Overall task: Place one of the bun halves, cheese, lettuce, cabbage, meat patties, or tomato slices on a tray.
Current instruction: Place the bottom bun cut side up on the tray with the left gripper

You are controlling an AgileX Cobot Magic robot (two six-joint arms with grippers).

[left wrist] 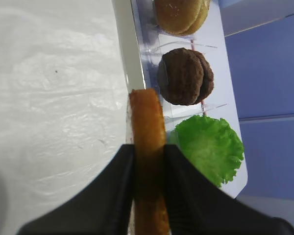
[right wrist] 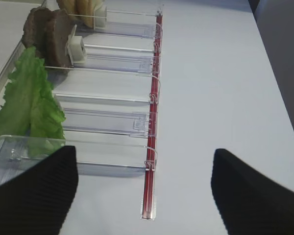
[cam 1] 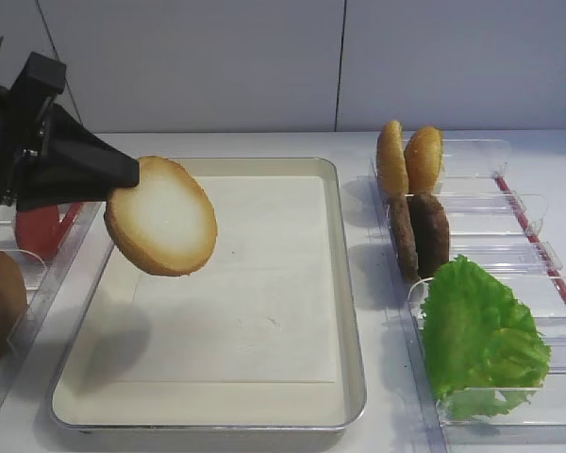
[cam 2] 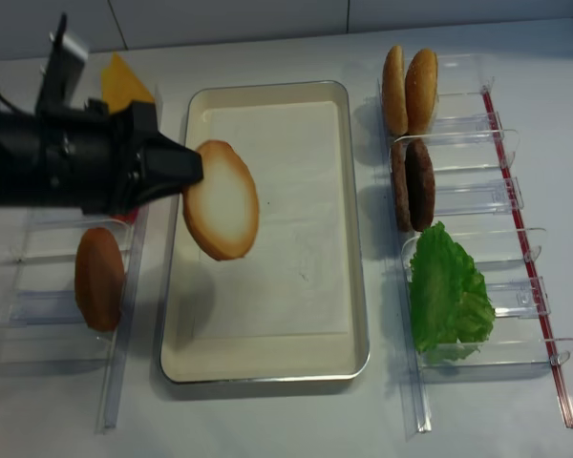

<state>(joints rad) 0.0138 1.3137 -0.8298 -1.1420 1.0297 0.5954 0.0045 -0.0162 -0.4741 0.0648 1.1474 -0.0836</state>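
Left wrist view shows claw (left wrist: 148,161) edge-gripping bun half (left wrist: 147,127).

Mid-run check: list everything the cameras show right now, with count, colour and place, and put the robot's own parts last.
held bun half: one, pale cream face, golden rim, above the tray's left side
tray: one, cream, centre, nothing lying on its liner
bun halves in holder: two, golden-brown, upright, far right
meat patties: two, dark brown, upright, right, nearer than the buns
lettuce: two leaves, bright green, right, nearest
bun half in left holder: one, brown crust, left
cheese: yellow, far left; count unclear
tomato: red, left edge, mostly hidden
clear holders: both sides
left gripper: black, shut on the held bun half
right gripper: black, open, near the right holders
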